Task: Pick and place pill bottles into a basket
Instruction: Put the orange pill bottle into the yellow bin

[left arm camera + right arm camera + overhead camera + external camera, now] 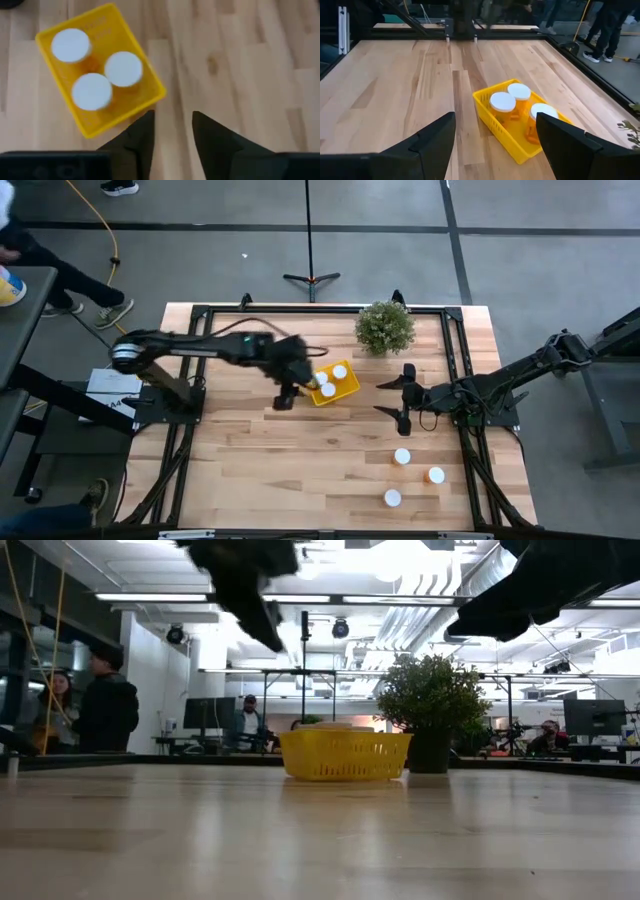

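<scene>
**Three bottles in the basket, three on the counter**

The basket (336,383) is a bright yellow rectangular bin with low slotted walls, sitting skewed on the pale wooden counter (250,460), just beside the bushy potted plant (385,327). Inside it stand three pill bottles (92,67), upright and close together, each showing a round white cap over an orange body; in the right wrist view the orange sides show through below the caps (519,92).

Three more pill bottles (402,456) rest on the counter well apart from the basket, toward the right arm's side. Two show only their white caps from above; the third (435,475) shows some orange beside its cap.

The left hand (287,393) hovers just beside the basket, on the side away from the plant. Its dark fingers (137,140) are parted with bare wood between them, gripping nothing.

The right hand (404,398) waits on the basket's other side, apart from it, its fingers (432,137) spread wide and empty, pointing toward the basket.

People stand in the room beyond the counter.
</scene>
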Available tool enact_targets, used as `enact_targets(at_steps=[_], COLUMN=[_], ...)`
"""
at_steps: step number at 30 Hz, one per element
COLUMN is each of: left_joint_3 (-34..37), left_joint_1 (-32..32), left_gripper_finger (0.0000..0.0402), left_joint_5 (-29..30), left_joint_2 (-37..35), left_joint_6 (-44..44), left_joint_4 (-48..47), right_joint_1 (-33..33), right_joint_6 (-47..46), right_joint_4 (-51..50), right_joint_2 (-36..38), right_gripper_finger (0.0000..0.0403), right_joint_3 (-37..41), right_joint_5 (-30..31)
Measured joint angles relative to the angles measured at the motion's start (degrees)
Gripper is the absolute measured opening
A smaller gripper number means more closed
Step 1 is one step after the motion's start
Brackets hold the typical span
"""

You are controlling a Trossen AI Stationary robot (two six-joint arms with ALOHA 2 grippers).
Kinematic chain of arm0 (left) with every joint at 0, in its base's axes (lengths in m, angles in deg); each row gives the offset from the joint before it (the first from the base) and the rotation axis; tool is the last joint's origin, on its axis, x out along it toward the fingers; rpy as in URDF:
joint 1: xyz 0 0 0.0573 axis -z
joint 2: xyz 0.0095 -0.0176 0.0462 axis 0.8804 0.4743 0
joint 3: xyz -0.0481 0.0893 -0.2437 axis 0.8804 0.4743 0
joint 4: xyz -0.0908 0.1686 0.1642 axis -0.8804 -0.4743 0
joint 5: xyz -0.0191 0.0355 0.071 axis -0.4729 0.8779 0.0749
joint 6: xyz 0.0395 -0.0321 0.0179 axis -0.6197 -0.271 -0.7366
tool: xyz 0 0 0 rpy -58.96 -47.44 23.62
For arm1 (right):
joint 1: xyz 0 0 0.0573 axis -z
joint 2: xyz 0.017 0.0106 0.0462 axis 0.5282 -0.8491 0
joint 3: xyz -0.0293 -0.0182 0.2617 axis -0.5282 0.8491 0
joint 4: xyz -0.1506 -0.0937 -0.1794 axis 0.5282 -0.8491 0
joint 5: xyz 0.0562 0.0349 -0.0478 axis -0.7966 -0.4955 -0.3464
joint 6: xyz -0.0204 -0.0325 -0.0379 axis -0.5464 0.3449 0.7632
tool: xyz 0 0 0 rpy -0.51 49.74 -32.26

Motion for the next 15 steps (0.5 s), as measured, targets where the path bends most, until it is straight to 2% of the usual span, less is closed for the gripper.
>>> enact_targets(at_steps=[5, 9, 15], left_joint_3=[17.89, 32.58, 46.85], left_joint_1=[4.18, 8.39, 15.01], left_gripper_finger=[0.0123, 0.0099, 0.0073], left_joint_5=[1.01, 4.56, 11.58], left_joint_2=[-14.57, -26.95, -41.73], left_joint_6=[3.89, 7.32, 7.57], left_joint_4=[14.79, 28.4, 38.64], right_joint_1=[0.0, 0.0, 0.02], right_joint_6=[0.05, 0.13, 1.25], right_joint_4=[0.15, 0.22, 0.66], right_joint_2=[0.0, -0.01, 0.0], right_gripper_finger=[0.0268, 0.0268, 0.0268], right_joint_3=[0.0, 0.0, 0.0], right_joint_5=[0.0, -2.18, -3.35])
